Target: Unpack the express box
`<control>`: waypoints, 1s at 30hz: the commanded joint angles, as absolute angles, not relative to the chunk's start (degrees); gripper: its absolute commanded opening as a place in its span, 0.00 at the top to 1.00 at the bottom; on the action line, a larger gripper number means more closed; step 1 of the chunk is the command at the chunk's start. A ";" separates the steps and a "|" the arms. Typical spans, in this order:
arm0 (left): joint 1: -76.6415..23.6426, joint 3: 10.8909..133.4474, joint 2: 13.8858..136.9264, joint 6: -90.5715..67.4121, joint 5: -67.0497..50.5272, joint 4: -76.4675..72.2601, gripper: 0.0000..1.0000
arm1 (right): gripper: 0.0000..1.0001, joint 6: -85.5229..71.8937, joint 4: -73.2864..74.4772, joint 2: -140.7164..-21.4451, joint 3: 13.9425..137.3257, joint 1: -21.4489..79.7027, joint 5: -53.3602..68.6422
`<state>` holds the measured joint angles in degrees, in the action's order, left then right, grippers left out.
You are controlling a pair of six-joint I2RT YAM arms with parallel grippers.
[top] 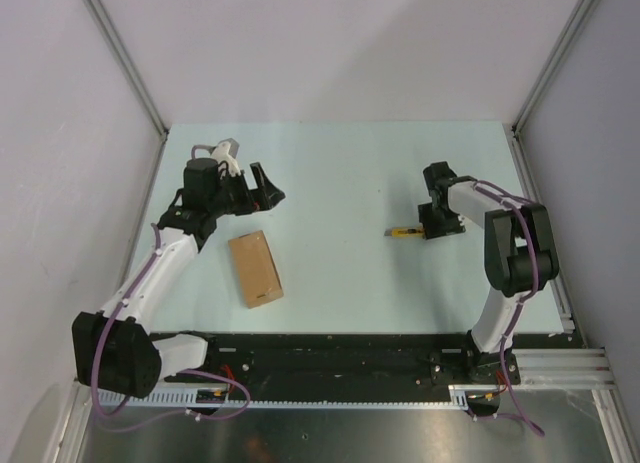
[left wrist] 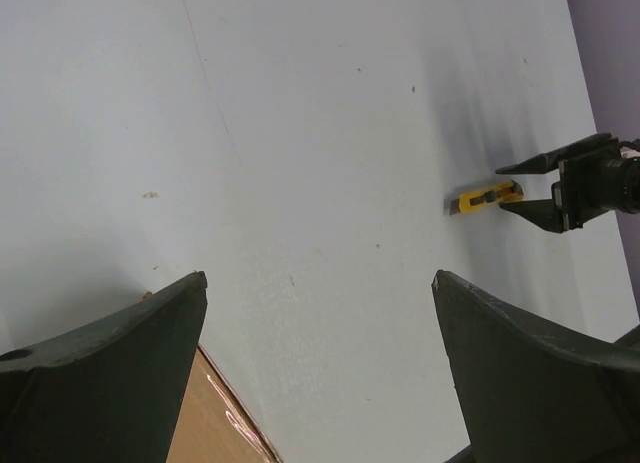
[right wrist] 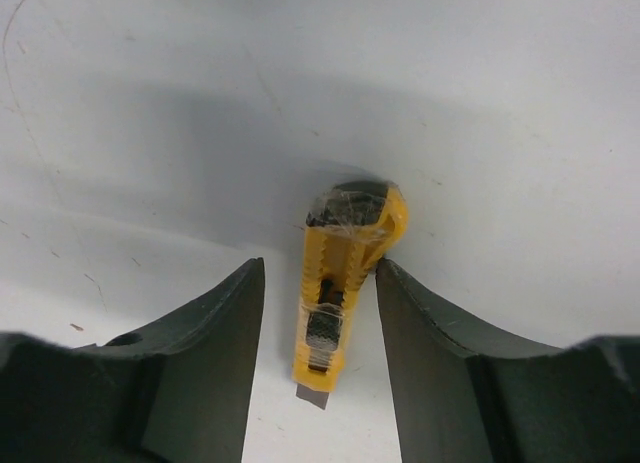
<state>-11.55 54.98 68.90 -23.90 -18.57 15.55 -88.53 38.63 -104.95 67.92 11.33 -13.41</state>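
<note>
Top external view: the pale table point(top: 340, 173) is seen as the largest thing, with both arms reaching out over it from their bases at the near edge. The express box point(top: 255, 269) is found lying flat on the table, on the base side of the left gripper point(top: 268, 188) and clear of its jaws, and nothing is touching it. In the left wrist view only a brown corner of the box point(left wrist: 218, 423) is shown, low in the picture beside the inner edge of one finger point(left wrist: 110, 353), while bare table is seen in the wide gap between the fingers. The left gripper point(left wrist: 320, 278) is therefore held spread wide and released, with nothing in it. Far ahead of those jaws, well apart from the box, the right gripper point(top: 428, 230) is lowered over a yellow-and-black utility knife point(top: 402, 232), which is laid on the table with its blade end pointing away from the fingers. In the right wrist view the knife point(right wrist: 340, 273) is bracketed by the right gripper point(right wrist: 320, 268) – the finger point(right wrist: 440, 353) on the picture's right is pressed against its yellow side, whereas a strip of table is left showing between the knife and the other finger point(right wrist: 200, 353). The jaws are thus set around the knife but not clenched on it, and the knife is not lifted.
</note>
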 commanded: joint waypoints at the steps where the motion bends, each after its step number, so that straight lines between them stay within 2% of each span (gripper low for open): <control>1: -11.95 57.83 68.91 -22.94 -15.83 14.68 0.00 | 0.48 -88.07 44.55 -108.63 69.52 9.06 -11.79; 5: -11.95 57.75 68.73 -23.03 -14.33 14.85 0.00 | 0.53 -86.31 46.58 -110.47 71.01 8.26 -10.29; 11: -11.95 57.57 68.29 -22.68 -14.32 15.12 0.00 | 0.68 -84.91 48.69 -112.85 74.18 8.52 -9.05; 18: -11.95 57.83 68.11 -21.71 -18.62 15.21 0.00 | 0.89 -82.89 48.69 -110.75 75.76 10.89 -12.47; 24: -13.88 58.97 70.74 -21.97 -25.93 15.03 0.00 | 0.94 -78.93 46.41 -103.55 75.85 14.93 -14.85; 30: -22.22 60.99 75.93 -24.69 -27.24 14.07 0.00 | 1.00 -76.21 44.22 -94.49 75.85 20.03 -14.68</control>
<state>-17.63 58.15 72.93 -23.46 -23.64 15.44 -78.61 45.95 -102.48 75.02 17.15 -12.60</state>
